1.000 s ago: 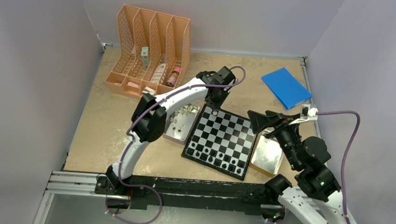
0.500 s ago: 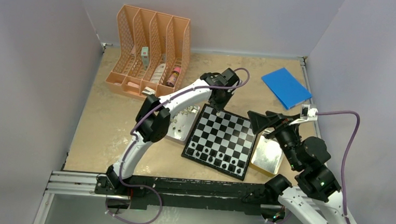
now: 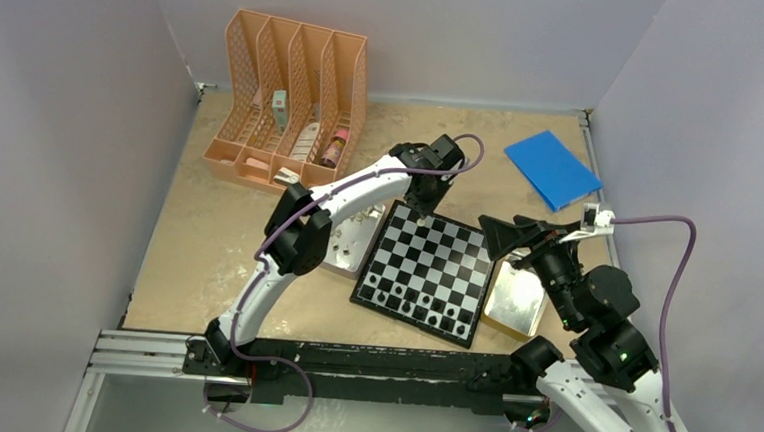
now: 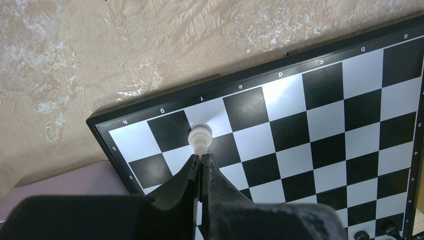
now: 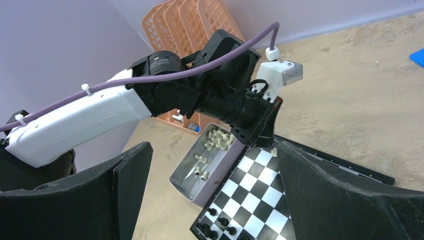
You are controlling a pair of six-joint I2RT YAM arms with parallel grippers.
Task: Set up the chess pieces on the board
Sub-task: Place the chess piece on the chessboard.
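Observation:
The checkered board [image 3: 407,321] lies mid-table. Several black chess pieces [image 3: 408,300] stand in its two near rows. My left gripper [image 3: 425,211] hangs over the board's far left corner. In the left wrist view it [image 4: 201,159] is shut on the top of a white piece [image 4: 200,134], whose base is over the far-row square marked f near the rim [image 4: 150,102]. I cannot tell if the base touches the board. My right gripper [image 3: 517,234] hovers wide open and empty at the board's right side. Its view shows the black pieces [image 5: 215,227] and the board [image 5: 260,200].
An open tin with several loose white pieces [image 3: 348,246] sits against the board's left edge; it also shows in the right wrist view [image 5: 207,155]. A shiny tin [image 3: 513,302] lies at the board's right. An orange file rack [image 3: 290,100] stands far left, a blue pad [image 3: 551,168] far right.
My left gripper has moved a little to the right along the board's far edge with the white piece in it. The right arm has stayed still.

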